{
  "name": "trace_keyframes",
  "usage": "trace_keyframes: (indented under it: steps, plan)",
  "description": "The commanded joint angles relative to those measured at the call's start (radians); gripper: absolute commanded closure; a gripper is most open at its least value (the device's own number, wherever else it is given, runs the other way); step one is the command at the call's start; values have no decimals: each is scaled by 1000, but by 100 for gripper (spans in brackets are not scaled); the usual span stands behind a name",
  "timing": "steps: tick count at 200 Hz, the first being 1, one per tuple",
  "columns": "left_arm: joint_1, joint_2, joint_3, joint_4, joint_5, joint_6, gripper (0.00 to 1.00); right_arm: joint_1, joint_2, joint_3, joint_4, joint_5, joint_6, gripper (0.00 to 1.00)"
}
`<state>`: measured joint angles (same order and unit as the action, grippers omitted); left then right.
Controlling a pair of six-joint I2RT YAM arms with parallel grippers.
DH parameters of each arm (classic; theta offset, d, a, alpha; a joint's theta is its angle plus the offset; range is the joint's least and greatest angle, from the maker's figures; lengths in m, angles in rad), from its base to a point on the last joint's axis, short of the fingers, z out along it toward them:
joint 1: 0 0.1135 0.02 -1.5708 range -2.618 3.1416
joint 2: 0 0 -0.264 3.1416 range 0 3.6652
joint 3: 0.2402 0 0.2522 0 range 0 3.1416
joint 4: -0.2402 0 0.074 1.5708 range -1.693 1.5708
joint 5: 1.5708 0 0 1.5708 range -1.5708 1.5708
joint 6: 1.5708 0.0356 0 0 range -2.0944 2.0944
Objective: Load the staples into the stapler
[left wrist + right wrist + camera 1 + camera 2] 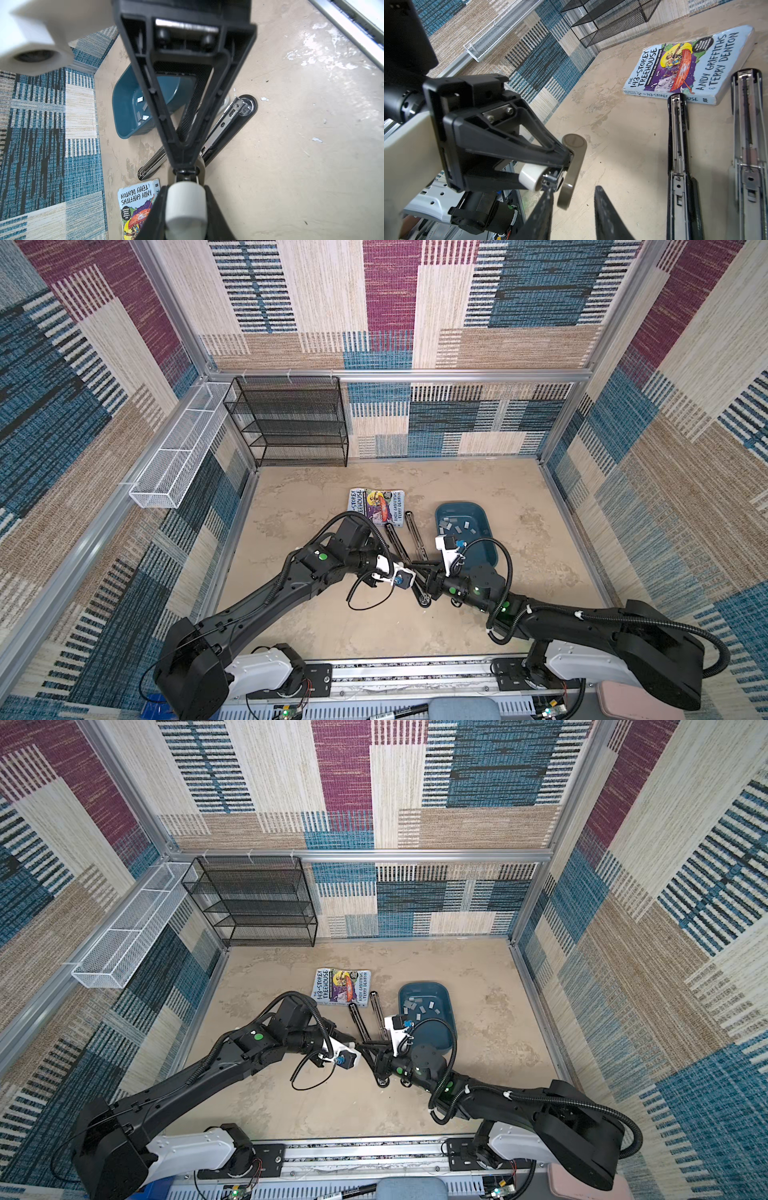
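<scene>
The black stapler [397, 539] [359, 1019] lies swung open on the table, its two long arms [677, 145] pointing at a book. Its base [228, 118] runs toward the front. Staples [457, 526] [143, 108] lie loose in a blue tub [482, 547]. By the stapler's hinge my left gripper [397, 563] [186, 189] is shut on a white cylinder [529, 176] that carries a taupe lever [574, 149]. My right gripper [426, 578] [574, 193] faces it from the other side, jaws apart, the lever's lower end between its fingers beside one finger [544, 212].
A paperback book [376, 506] [685, 68] lies just beyond the stapler's arm tips. A black mesh shelf [291, 423] stands at the back left. A white mesh basket [178, 452] hangs on the left wall. The tub [424, 984] sits right of the stapler.
</scene>
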<state>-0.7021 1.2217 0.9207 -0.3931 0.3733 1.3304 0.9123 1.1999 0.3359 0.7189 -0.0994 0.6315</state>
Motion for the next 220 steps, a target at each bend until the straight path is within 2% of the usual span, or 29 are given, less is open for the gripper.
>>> trace_keyframes:
  steps: [1,93,122,180,220]
  plan:
    - [0,-4,-1,23,24,-14,100,1,25,14,43,7,19,68]
    - [0,-31,-17,45,47,-21,100,7,80,27,62,1,52,82]
    - [2,-37,-23,65,42,-38,100,7,77,15,86,7,64,100]
    - [30,-74,-58,156,76,-101,100,8,17,-59,128,58,89,100]
    - [48,-105,-98,285,53,-206,100,7,-13,-80,132,70,88,100]
